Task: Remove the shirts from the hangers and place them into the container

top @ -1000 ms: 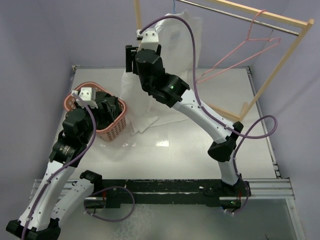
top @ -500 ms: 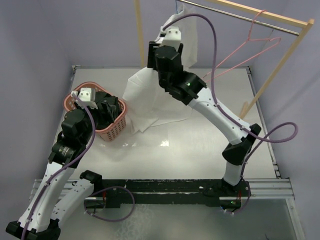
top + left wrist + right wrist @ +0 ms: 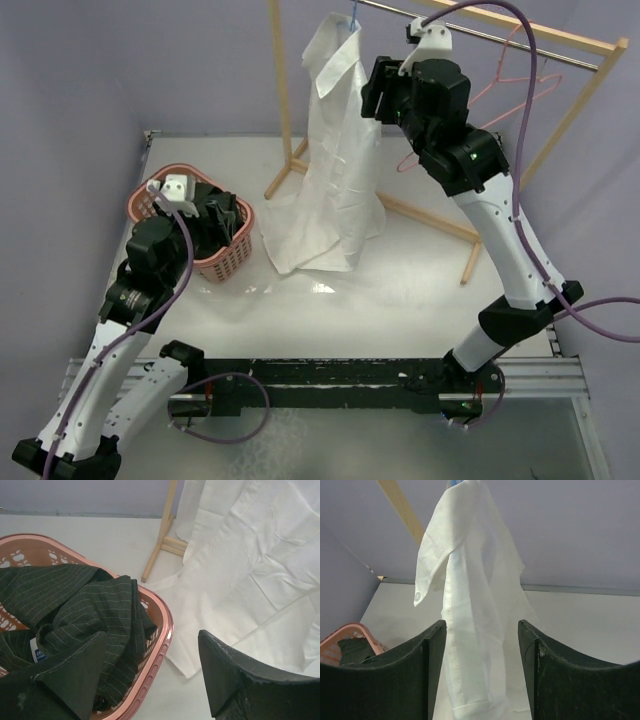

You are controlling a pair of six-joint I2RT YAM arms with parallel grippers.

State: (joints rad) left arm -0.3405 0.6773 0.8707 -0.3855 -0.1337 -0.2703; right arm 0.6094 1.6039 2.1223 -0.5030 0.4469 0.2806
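My right hand (image 3: 482, 627) has risen rightward beside the white shirt (image 3: 335, 170), fingers apart, empty; the shirt now hangs straight from its blue hanger (image 3: 352, 14). My left hand (image 3: 151, 636) stays spread, empty, above the container (image 3: 226, 262).

Light is soft and even, falling from above. In the top view the glossy white table (image 3: 420, 290) carries 1 pale glare patch near its middle, and shadows beside the white shirt (image 3: 335, 170) are faint. Both wrist views are sharp on cloth. The dark fingers (image 3: 240, 680) up close look soft and nearly featureless.
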